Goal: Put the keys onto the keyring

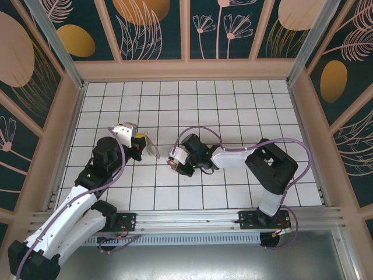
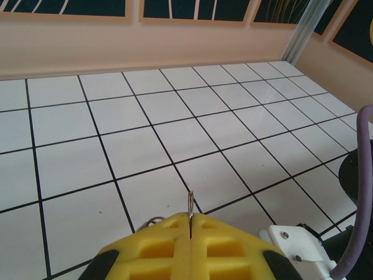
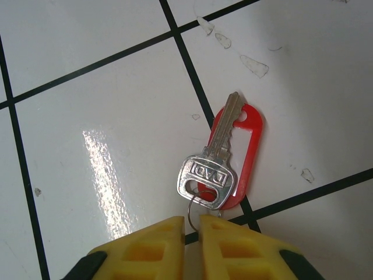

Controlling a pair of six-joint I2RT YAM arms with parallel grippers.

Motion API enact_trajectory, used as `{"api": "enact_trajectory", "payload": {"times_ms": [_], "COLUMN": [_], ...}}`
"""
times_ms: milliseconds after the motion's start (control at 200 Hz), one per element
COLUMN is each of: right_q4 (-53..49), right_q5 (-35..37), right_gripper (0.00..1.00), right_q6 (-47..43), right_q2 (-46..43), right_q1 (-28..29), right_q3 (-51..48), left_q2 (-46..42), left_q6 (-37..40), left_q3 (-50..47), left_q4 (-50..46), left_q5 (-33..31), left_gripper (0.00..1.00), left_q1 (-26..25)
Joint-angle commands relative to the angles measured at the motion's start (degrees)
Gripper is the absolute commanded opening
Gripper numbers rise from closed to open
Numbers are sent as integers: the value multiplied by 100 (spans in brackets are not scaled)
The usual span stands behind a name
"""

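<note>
A silver key (image 3: pixel 217 153) lies on the white tiles, on top of a red tag (image 3: pixel 252 137). A small wire ring (image 3: pixel 190 209) runs through the key's head and down into the narrow gap of my right gripper (image 3: pixel 190 226). Its yellow jaws stand slightly apart around that wire. My left gripper (image 2: pixel 190 220) is shut on the keyring (image 2: pixel 190 203), whose thin metal edge sticks up between the jaws. From above, the left gripper (image 1: pixel 141 142) holds the pale keyring (image 1: pixel 152 148) about one tile left of the right gripper (image 1: pixel 173 161).
Purple cables (image 1: pixel 201 130) loop over both arms. Peach walls (image 1: pixel 186 70) fence in the tiled floor (image 1: pixel 233 105) at the back and sides. A metal rail (image 1: pixel 186 219) runs along the near edge.
</note>
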Motion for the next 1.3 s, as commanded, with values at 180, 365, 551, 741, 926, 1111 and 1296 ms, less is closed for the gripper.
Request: {"api": "enact_trajectory", "payload": {"times_ms": [180,365,551,741,926,1111,1296], "right_q4": [52,140,290,158,120,286,596], "right_q5": [-150,-418,-337,44,29,-842,-1085], "right_gripper": [9,10,18,26,33,39,40], "right_q6": [-125,-126,-208,-516,-873,-1477,-1845], "right_q2": [-62,-294,-557,-640,-594,-807,-698], "right_q1": [-4,92,167,61,-177,-562,-659], "right_q3": [90,-35,-261,-349,-350,-572,-690], "left_q2": [-119,-153,-193,-251,-304,-311,-356], "left_q6": [-117,-117,-128,-146,-150,-137,-137], "left_q3": [-4,6,7,-3,15,73,85], "left_q4": [206,185,151,136,66,-59,-88], "left_q5": [17,3,0,-4,9,48,27], "left_gripper": [0,0,0,0,0,0,0], "left_q1": [30,30,30,30,30,30,33]}}
